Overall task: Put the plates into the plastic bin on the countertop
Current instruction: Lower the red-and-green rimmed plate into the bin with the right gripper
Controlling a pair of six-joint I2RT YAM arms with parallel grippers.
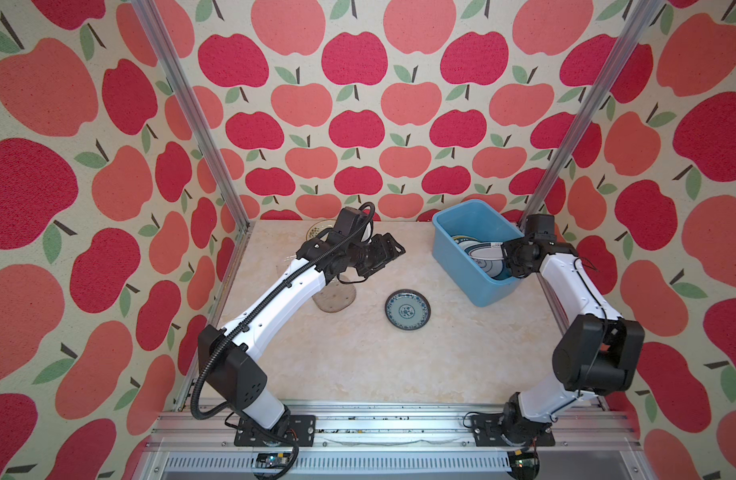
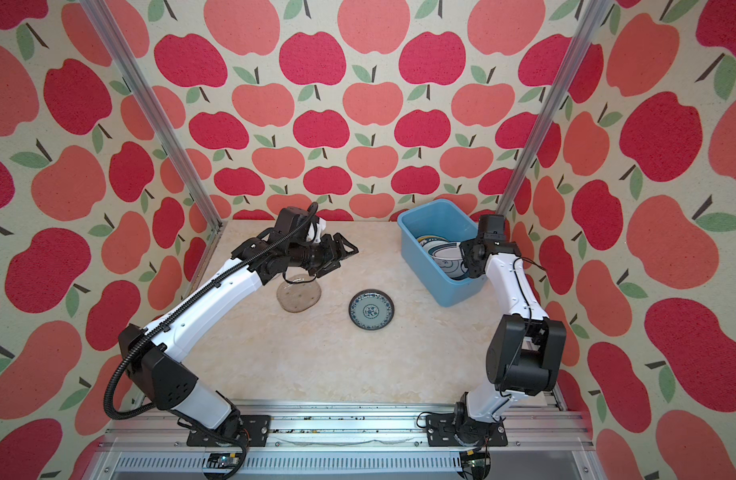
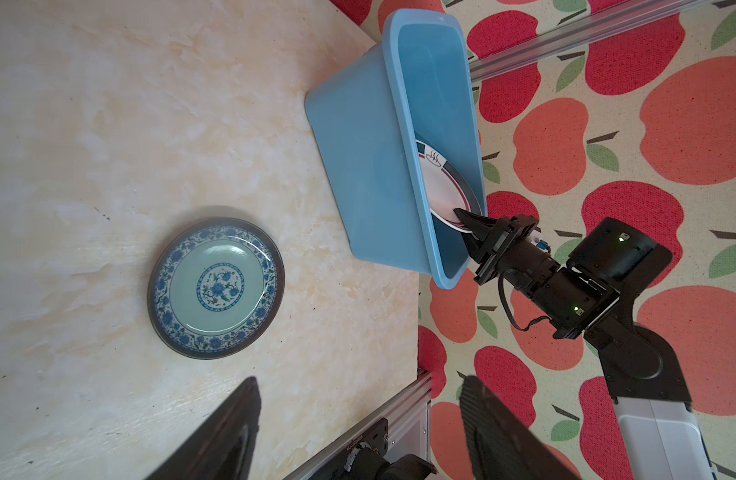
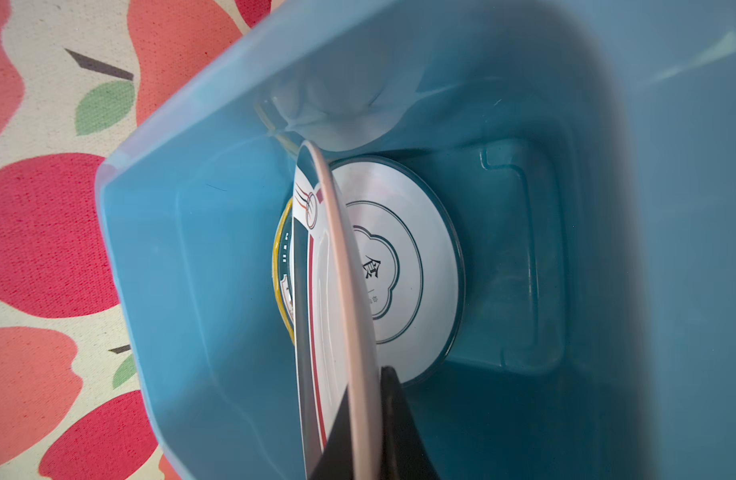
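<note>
**Robot arm lowers a plate into a blue bin; three plates wait on the counter**

Seen from above. Nearest the viewer, both arm bases sit on a metal rail. Beyond it is the counter, pale marble-look.

Near its ctr lies a small blue-patterned plate, flat, face up, well apart from everything else. A bit further & to the left, a clear glass plate lies flat, partly under the left arm.

The left gripper hovers above the counter just past it, jaws wide, holding nothing. It is prob. parked out of the way while the other arm works.

Further back on the right stands the bin, light blue, set at an angle, close to the right arm so the reach is short. The right gripper reaches in over the rim, jaws narrow, pinching the edge of a white dark-rimmed plate. That plate is tilted steeply, prob. so it clears the wall.

Inside the bin a second white plate lies flat on the floor. Beside it shows a yellow-edged plate, mostly hidden.

Farthest, by the back wall, a pale dotted plate peeks from behind the left arm.

Task looks partway done: three plates not yet in.
</note>
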